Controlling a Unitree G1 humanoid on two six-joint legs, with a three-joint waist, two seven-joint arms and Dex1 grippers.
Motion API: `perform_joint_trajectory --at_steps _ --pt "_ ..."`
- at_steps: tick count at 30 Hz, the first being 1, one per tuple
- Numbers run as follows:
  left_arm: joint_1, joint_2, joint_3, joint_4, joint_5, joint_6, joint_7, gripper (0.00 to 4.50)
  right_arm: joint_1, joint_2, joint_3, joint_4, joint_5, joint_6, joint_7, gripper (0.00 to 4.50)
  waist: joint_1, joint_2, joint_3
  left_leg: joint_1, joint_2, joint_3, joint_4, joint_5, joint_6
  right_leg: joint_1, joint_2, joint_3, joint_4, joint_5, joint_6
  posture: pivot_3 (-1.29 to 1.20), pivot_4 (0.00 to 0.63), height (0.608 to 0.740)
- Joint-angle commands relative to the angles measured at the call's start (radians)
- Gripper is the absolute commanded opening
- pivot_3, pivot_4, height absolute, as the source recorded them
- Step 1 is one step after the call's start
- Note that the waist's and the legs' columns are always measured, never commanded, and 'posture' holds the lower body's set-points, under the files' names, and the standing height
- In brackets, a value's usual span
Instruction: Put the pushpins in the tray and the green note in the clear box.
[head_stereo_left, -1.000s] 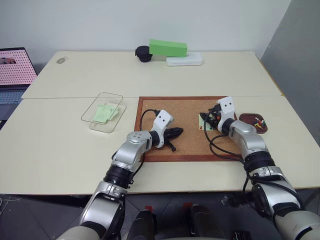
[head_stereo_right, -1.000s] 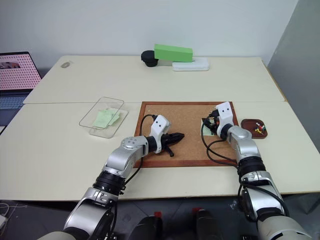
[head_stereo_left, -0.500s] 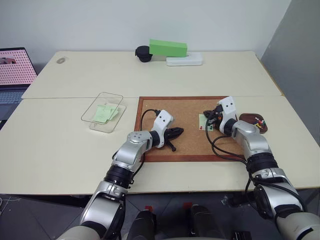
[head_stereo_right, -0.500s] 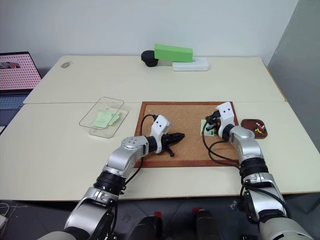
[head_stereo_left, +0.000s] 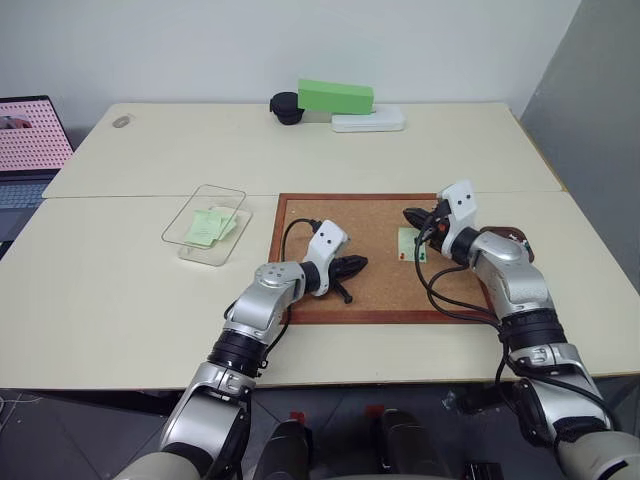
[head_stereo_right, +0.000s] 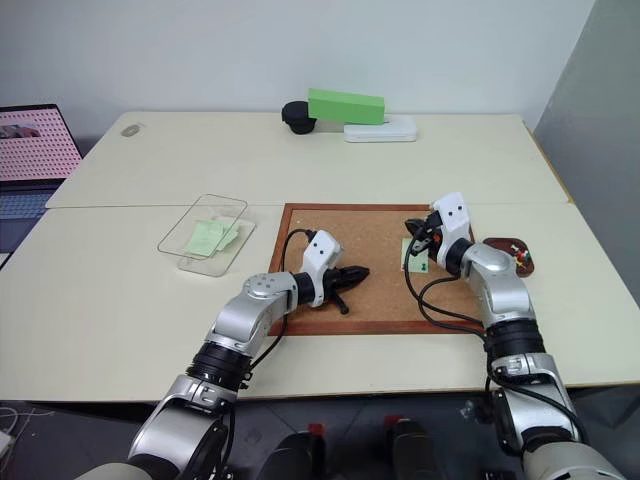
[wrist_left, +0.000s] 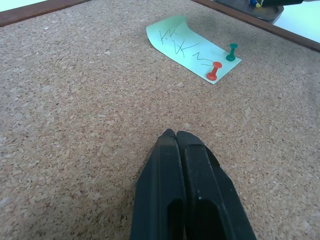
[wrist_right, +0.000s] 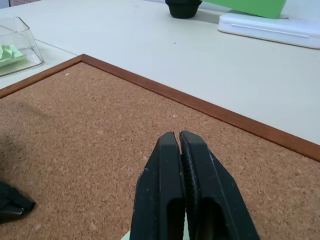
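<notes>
Corkboard (head_stereo_left: 355, 255) lies flat mid-table, the work surface for both arms. Clear box (head_stereo_left: 203, 237) sits on the table off its left edge, well apart, with pale green paper already inside; probably a note filed there.

Left gripper (wrist_left: 176, 137) rests low over the cork, jaws pressed together on nothing. It looks parked, leaving the right arm room.

Right gripper (wrist_right: 178, 137) hangs just above the board's right part, jaws shut; whether a pin sits between the tips I cannot tell.

Tray (head_stereo_right: 516, 254) stands on the table just off the board's right edge, partly hidden by the right forearm; a few coloured pushpins (head_stereo_right: 518, 252) show in it, count unclear.

Green note (wrist_left: 191, 49) is on the cork near the right gripper, 1 corner curling up, pinned by 2 pins: red pin (wrist_left: 214, 72) and green pin (wrist_left: 232, 52). Both must come out before the note can go.
</notes>
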Motion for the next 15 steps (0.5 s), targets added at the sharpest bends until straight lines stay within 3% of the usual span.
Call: perform_joint_trajectory --at_steps 1,7,15 --pt "0.012 0.006 -0.028 0.010 0.012 0.023 -0.022 0.00 0.007 -0.017 -0.038 -0.064 0.020 0.004 -0.015 0.01 0.000 0.000 0.000 0.000 0.000 0.000 0.000 0.000 0.000 0.000 0.000 0.000 0.000 0.000 0.000 0.00 0.150 0.740" --pt "0.023 0.008 -0.034 -0.002 0.013 0.030 -0.033 0.00 0.062 -0.040 -0.111 -0.168 0.002 0.033 -0.147 0.01 0.003 0.000 0.000 0.000 0.000 0.000 0.000 0.000 0.000 0.000 0.000 0.000 0.000 0.000 0.000 0.00 0.150 0.740" --pt "0.049 0.020 -0.041 -0.025 0.011 0.034 -0.036 0.00 0.206 -0.090 -0.229 -0.380 0.001 0.207 -0.311 0.01 0.005 0.000 0.000 0.000 0.000 0.000 0.000 0.000 0.000 0.000 0.000 0.000 -0.001 0.000 0.000 0.00 0.150 0.740"
